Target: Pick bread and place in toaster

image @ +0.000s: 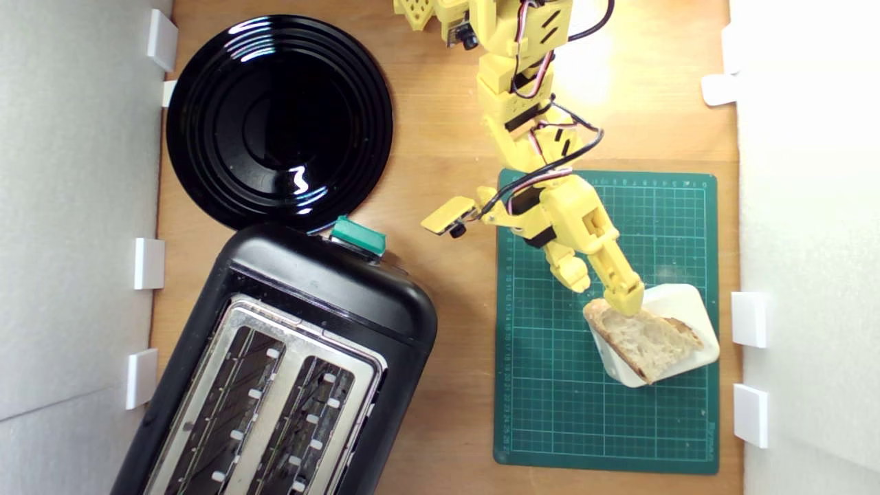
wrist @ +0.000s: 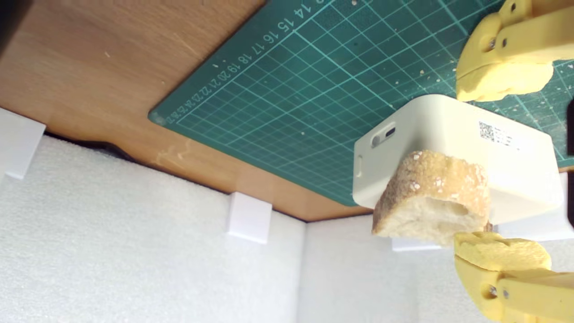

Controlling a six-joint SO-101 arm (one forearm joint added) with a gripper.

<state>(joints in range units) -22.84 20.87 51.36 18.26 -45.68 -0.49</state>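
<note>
The bread (image: 646, 340), a tan slice with a brown crust, lies flat on top of a white block (image: 682, 300) at the exterior view's right. My yellow gripper (image: 603, 292) is open at the slice's crust end. One fingertip (image: 625, 297) rests over the bread's edge, and the other hangs beside it above the mat. In the wrist view the bread (wrist: 430, 202) and the white block (wrist: 448, 130) sit between the widely spread jaws of the gripper (wrist: 502, 166). The black toaster (image: 289, 357) with a teal lever knob (image: 357, 237) stands at the lower left, both slots empty.
A green cutting mat (image: 550, 385) lies under the block on the wooden table. A glossy black plate (image: 278, 120) sits at the upper left, just behind the toaster. White foam walls (wrist: 134, 251) with small white brackets enclose the table on both sides.
</note>
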